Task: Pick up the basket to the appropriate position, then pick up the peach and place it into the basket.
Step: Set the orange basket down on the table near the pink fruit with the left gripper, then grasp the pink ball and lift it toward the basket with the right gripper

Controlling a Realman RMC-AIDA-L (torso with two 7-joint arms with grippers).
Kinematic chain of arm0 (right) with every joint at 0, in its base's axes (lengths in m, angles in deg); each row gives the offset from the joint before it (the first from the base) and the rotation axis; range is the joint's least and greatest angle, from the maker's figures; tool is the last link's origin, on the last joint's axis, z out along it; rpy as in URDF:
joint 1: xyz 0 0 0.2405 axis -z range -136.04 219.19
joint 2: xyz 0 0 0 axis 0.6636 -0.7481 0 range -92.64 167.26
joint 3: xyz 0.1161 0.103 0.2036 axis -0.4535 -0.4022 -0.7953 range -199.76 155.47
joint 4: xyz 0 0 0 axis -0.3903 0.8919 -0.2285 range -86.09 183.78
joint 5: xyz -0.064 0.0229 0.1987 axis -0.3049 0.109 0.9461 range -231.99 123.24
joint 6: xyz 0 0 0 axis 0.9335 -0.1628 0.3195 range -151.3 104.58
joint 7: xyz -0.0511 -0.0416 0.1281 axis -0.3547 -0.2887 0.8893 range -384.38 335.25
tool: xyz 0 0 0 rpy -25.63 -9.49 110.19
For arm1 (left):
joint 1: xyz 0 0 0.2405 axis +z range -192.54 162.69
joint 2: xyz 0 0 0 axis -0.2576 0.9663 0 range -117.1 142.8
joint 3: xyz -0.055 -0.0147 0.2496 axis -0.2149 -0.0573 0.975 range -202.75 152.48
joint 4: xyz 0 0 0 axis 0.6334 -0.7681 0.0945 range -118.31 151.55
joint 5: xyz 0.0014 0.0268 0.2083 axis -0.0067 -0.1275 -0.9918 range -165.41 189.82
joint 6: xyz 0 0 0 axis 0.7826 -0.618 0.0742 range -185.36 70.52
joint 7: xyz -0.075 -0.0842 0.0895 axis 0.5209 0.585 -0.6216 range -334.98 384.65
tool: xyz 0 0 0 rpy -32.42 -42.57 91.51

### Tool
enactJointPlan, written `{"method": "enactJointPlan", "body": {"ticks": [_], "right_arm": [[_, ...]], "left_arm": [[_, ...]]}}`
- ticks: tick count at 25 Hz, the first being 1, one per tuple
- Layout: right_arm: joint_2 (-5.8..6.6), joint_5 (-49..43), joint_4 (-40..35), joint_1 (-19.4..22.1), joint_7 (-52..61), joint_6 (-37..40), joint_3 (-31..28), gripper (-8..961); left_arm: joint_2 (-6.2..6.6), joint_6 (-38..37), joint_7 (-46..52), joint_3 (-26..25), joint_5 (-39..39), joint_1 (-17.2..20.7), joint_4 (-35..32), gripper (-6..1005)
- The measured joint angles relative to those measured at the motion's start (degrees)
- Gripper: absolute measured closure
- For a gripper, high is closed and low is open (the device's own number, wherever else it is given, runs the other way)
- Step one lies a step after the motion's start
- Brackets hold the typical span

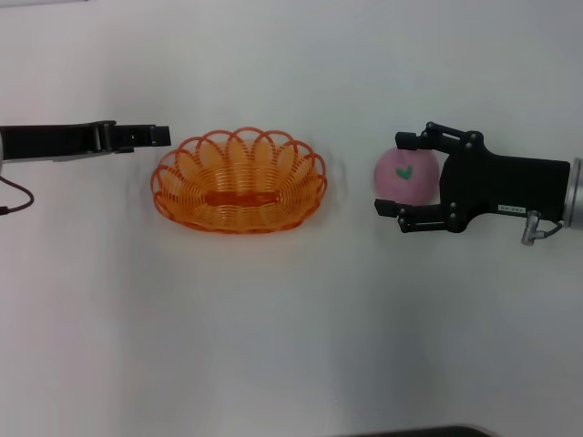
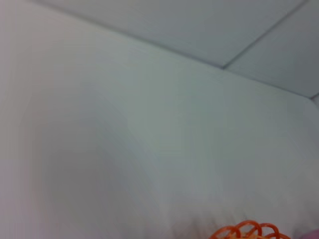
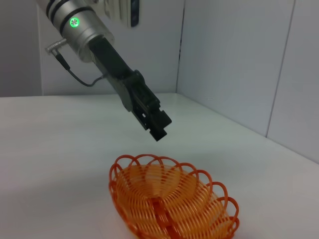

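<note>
The orange wire basket rests on the white table left of centre; it also shows in the right wrist view, and its rim edge shows in the left wrist view. My left gripper hovers just off the basket's left rim, shut and holding nothing; the right wrist view shows it above the basket's far side. The pink peach with its green leaf mark sits between the fingers of my right gripper, to the right of the basket. Those fingers are wide open around it.
The white table spreads out on all sides of the basket. Pale wall panels stand behind the table in the right wrist view. A dark edge shows at the bottom of the head view.
</note>
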Motion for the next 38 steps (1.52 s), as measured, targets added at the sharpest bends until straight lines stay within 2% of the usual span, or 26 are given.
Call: {"method": "enactJointPlan", "body": {"ticks": [5, 10, 16, 23, 30, 36, 37, 38], "right_arm": [[0.0, 0.0, 0.0, -0.15, 0.0, -0.16, 0.0, 1], [0.09, 0.0, 0.0, -0.5, -0.05, -0.29, 0.0, 1], [0.17, 0.0, 0.0, -0.82, -0.08, -0.34, 0.0, 1], [0.1, 0.03, 0.0, -0.9, -0.17, -0.35, 0.0, -1], [0.08, 0.11, 0.0, -0.88, -0.29, -0.34, 0.0, 0], [0.17, 0.15, 0.0, -0.88, -0.43, -0.33, 0.0, 0], [0.17, 0.16, 0.0, -0.88, -0.44, -0.33, 0.0, -1], [0.17, 0.17, 0.0, -0.88, -0.44, -0.33, 0.0, -1]], "left_arm": [[0.13, -0.98, -16.61, -1.17, 3.17, 1.86, 0.44, 264], [-0.78, -1.24, -35.16, -1.58, 9.39, 5.08, 0.81, 269], [-0.95, -0.81, -50.88, -1.6, 12.61, 6.48, 3.53, 272], [-0.98, -1.53, -54.11, -1.6, 12.74, 6.86, 5.01, 267], [-0.9, -2.12, -54.61, -2.58, 11.82, 9.62, 5.3, 268], [-0.81, -5.27, -58.15, -5.65, 11.19, 12.54, 5.12, 270], [-0.72, -8.16, -60.5, -8.36, 11.11, 13.57, 5.25, 270], [-0.7, -8.69, -61.01, -8.84, 11.11, 13.82, 5.3, 273]]}}
